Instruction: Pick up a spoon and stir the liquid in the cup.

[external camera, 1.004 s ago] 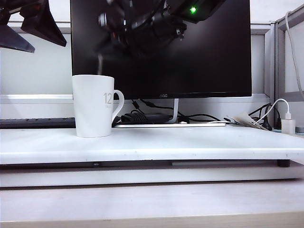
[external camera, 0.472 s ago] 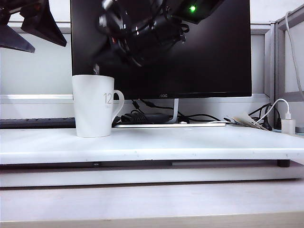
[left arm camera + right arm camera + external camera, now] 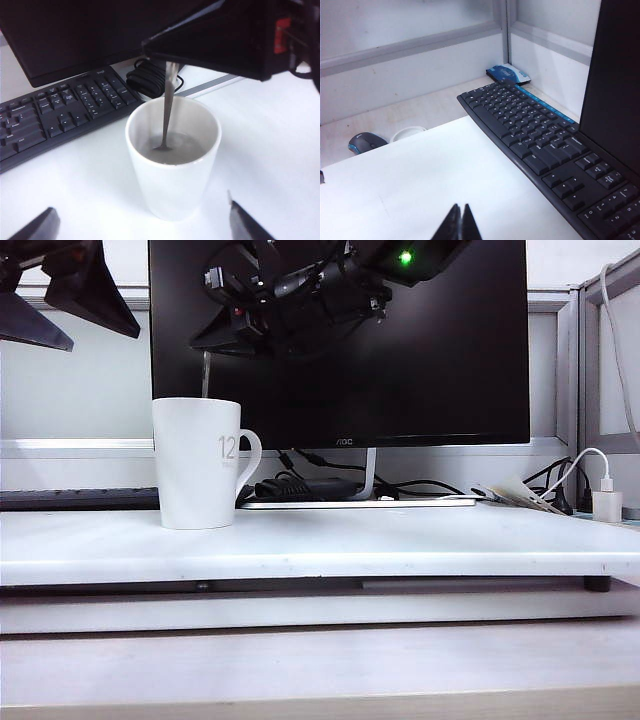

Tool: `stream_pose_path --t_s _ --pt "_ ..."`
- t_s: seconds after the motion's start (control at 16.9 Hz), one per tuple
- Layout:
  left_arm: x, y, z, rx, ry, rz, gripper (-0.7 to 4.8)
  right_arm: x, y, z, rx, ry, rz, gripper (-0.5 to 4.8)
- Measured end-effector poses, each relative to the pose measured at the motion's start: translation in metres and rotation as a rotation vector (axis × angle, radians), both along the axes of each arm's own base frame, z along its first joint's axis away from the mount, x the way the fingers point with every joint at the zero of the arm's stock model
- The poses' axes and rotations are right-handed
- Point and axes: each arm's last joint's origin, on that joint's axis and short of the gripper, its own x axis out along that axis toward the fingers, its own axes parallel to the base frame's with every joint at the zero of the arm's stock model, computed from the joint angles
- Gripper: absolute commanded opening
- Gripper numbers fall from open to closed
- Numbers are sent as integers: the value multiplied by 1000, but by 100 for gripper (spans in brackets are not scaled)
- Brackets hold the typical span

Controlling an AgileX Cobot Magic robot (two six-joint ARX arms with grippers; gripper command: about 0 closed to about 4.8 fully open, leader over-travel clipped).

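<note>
Overhead, exterior view: right hand hangs above the cup, dark and angular against the black monitor, its fingers pinched together on the spoon.
Spoon, exterior view: thin silvery handle drops straight from the right hand into the cup's mouth.
Cup, exterior view: tall, smooth white ceramic, slightly tapered, loop handle and grey "12"; it stands near the left end of the white surface.
Left hand, exterior view: two dark pointed fingers at the upper left, spread wide, holding nothing.
Left wrist view: left hand spread fully, its finger tips either side of the cup, clear of it.
Spoon, left wrist view: spoon is gripped at its top, its bowl sunk in cloudy grey liquid.
Right wrist view: finger tips pressed together over the surface beside a black matte keyboard.
</note>
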Motion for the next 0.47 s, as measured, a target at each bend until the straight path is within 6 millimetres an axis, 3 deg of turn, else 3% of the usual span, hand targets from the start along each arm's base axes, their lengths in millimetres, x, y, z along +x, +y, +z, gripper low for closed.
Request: stream_pose_path --t_s 0.06,0.12,0.18,0.24,0.3,0.47 --pt "0 0 0 0 0 0 466 0 0 0 0 1 1 -4" --pt "0 0 0 0 0 0 466 0 0 0 0 1 0 44" --pt "0 0 0 0 0 0 466 0 0 0 0 1 1 187" --pt "0 0 0 0 0 0 466 0 0 0 -1 0 2 395" --pt "0 0 0 0 0 0 466 0 0 0 0 -1 2 463" --pt "0 0 0 0 0 0 466 0 0 0 0 1 2 463"
